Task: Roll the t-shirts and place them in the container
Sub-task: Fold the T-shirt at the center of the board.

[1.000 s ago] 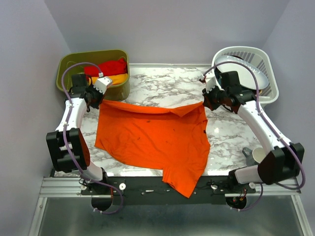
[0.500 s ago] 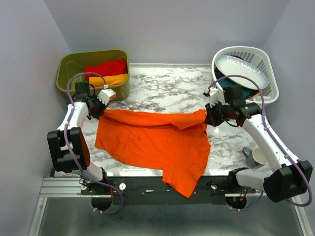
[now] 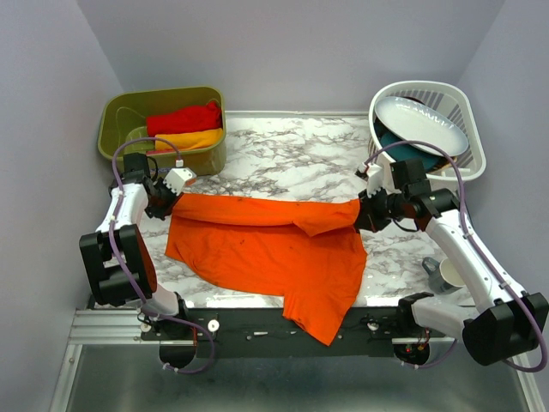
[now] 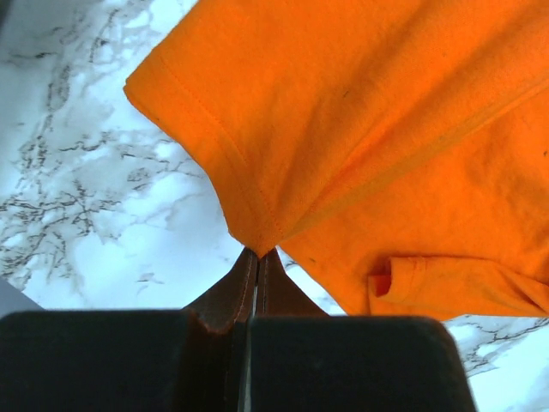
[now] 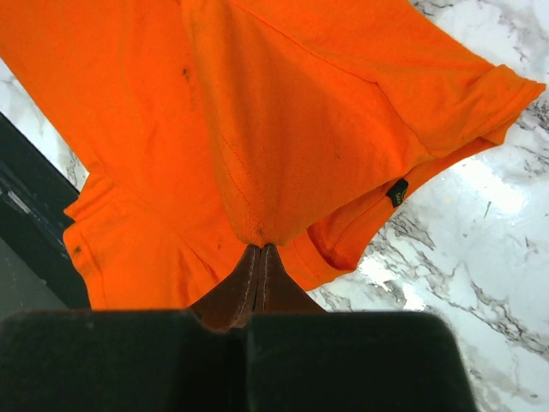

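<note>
Top external view: the marble counter carries the orange t-shirt, one sleeve hanging over the near edge. The olive bin at far left holds the red t-shirt and the yellow-orange t-shirt. The orange t-shirt's raised far edge stretches between the left pincer and the right pincer, each pinching a corner.

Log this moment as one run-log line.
left end effector: shut on orange t-shirt, far-left edge | right end effector: shut, far-right edge | red t-shirt, yellow-orange t-shirt: in olive bin
</note>
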Controlling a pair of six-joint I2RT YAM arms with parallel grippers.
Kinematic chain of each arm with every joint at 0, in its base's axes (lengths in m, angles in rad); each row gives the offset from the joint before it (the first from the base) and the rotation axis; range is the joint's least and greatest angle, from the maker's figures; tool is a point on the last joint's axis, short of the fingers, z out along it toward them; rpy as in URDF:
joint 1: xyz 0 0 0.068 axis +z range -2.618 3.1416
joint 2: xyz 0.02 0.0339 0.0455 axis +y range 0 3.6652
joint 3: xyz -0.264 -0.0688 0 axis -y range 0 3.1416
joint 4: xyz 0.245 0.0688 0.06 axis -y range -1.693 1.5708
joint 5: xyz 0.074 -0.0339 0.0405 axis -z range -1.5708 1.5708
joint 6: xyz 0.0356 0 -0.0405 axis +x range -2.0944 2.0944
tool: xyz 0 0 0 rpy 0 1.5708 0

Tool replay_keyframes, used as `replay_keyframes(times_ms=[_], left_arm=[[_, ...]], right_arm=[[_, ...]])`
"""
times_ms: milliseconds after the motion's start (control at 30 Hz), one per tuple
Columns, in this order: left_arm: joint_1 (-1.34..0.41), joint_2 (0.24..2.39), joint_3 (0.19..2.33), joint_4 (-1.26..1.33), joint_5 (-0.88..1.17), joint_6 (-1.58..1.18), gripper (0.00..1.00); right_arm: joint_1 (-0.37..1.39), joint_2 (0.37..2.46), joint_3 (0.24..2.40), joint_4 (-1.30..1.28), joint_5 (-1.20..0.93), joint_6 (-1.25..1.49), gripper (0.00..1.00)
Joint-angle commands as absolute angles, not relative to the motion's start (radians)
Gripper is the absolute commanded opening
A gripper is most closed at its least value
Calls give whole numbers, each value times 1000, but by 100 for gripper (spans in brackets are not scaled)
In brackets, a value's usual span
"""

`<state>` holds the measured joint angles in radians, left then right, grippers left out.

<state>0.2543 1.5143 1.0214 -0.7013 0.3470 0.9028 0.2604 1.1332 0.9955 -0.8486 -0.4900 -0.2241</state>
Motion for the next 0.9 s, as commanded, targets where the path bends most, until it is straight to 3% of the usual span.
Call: replay_keyframes(times_ms=[0,333,367,400,467,533,600,733,867], left_arm=[[261,1494,1000,-719,324,908,0],[262,1479,960,-710,316,894,0],[261,1479,960,-713,311,894,0],[265,1474,960,-718,299,893,1],[275,1460,968,-732,302,897,15],[294,1430,1003,-770,337,917,25],[302,1398,1038,-808,380,911,28],[290,1400,1135,-810,488,845,36],[262,1495,1181,-795,474,807,36]], right_arm=[[261,1126,959,-870,-549,-213,1],[265,1158,973,-900,-571,-253,1],[265,1158,985,-917,-584,-267,3],[265,1158,992,-926,-592,-271,14],[264,1172,1024,-969,-639,-307,22],[265,1199,1125,-998,-695,-363,37],[265,1259,1243,-980,-675,-400,47],[264,1399,1363,-902,-531,-420,50],[264,1551,1440,-864,-306,-512,48]])
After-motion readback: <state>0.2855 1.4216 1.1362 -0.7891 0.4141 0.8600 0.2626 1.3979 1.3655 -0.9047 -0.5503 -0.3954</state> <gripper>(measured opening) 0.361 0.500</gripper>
